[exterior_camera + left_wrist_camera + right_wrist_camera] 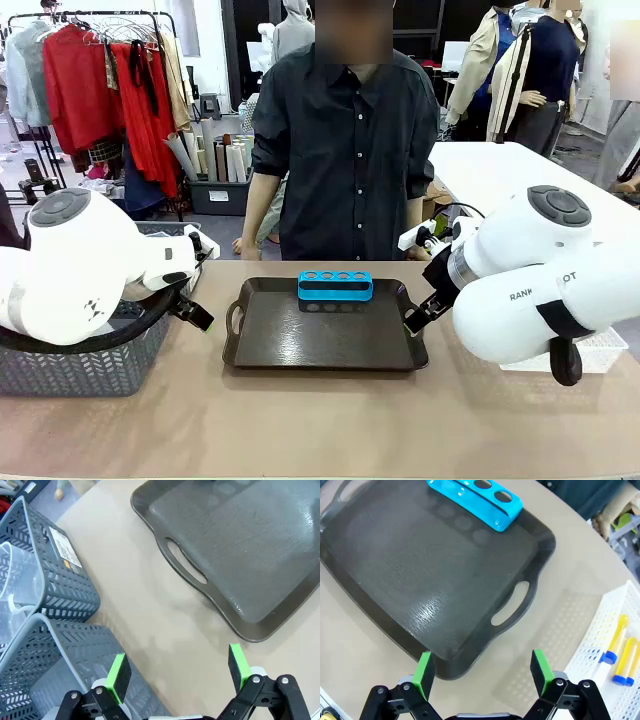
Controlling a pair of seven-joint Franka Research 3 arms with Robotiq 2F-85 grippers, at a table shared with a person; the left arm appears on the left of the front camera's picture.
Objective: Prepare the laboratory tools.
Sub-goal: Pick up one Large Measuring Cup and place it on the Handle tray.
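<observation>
Across the table in the front view, the blue rack [335, 286] stands at the far edge of the dark tray [330, 345], its four holes empty, with a person [345, 150] standing just behind. My left gripper [197, 312] hangs beside the tray's left handle and my right gripper [418, 316] beside its right handle. Neither touches it. The grey mesh baskets [90, 370] sit under my left arm and a white basket [600, 350] sits under my right.

From the left wrist view, the left gripper's pads stand wide apart with nothing between them, one over the nearer basket's rim and the other over bare table [150, 615]. The farther basket holds clear plastic, which I take for the beaker [15, 580]. I can see nothing in the nearer one. If I came straight down from here, I judge a finger would catch the mesh rim and drag the basket. The beaker's clear wall also makes depth hard for me to read, so a grip could slip.

From the right wrist view, the right gripper gapes empty above the tray's near corner by its handle. The white basket holds the yellow, blue-capped tubes [616, 640], at least two lying flat side by side. They could roll from the pads, or I might pinch two at once. A tube pushed in crooked could shove the light rack along the tray.
</observation>
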